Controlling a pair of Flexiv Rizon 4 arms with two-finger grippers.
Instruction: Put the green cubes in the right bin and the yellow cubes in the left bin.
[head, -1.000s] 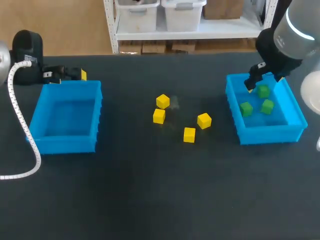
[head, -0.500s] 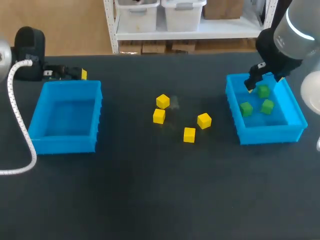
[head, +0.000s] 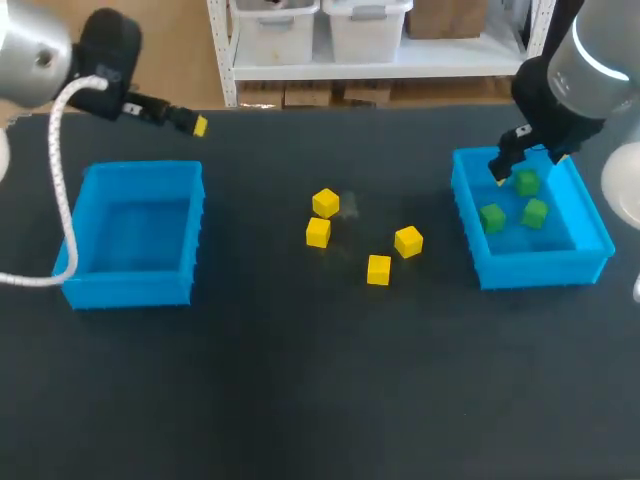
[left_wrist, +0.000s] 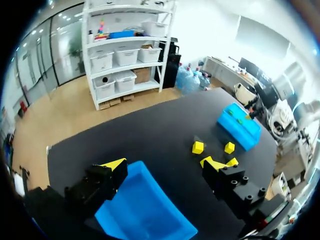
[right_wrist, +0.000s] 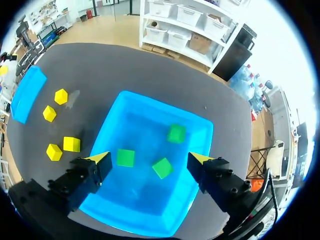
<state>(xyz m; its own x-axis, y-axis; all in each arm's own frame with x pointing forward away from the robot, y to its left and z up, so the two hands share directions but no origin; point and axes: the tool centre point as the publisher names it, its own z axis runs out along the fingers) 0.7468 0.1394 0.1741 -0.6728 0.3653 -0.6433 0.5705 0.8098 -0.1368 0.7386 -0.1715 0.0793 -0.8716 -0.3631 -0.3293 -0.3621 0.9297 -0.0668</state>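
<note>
The wrist views show the left gripper (left_wrist: 163, 164) and right gripper (right_wrist: 148, 157) spread wide and empty; four yellow cubes (head: 325, 203), three green cubes (head: 492, 217), two bins (head: 130, 290).

Left pincer (left_wrist: 163, 164) and right pincer (right_wrist: 148, 158) both gape wide.

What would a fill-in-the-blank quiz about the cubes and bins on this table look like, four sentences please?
The right bin holds ___ green cubes.
___ yellow cubes lie on the table between the bins.
The left bin holds ___ cubes.
The right gripper hangs open above the ___ bin.
Missing words: three; four; no; right.
</note>
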